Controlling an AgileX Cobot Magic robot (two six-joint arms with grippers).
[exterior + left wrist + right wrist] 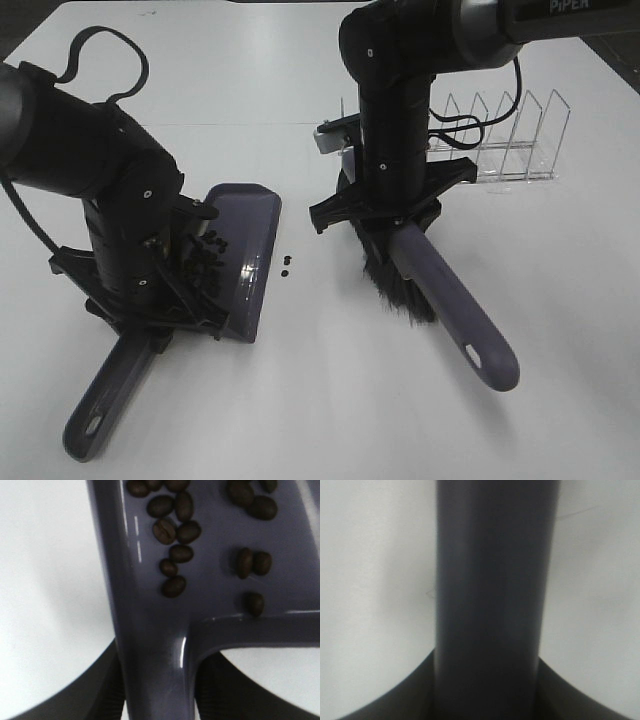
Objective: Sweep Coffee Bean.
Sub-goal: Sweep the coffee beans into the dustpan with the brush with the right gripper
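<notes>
— Where are the small dark brown coffee beans?
— Most lie in the glossy purple plastic dustpan; a few sit on the white table just beside its lip.
— And the claws?
— The left claw is clamped on the dustpan's handle, the right claw on the purple black-bristled brush.

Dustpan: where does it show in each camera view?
Exterior high: the dustpan lies left of centre, handle running to the lower left.
Left wrist: it fills much of the picture, coffee beans on it.
Right wrist: not in it; only the brush handle shows.
Shared landmark: the white table, in all three.
</notes>
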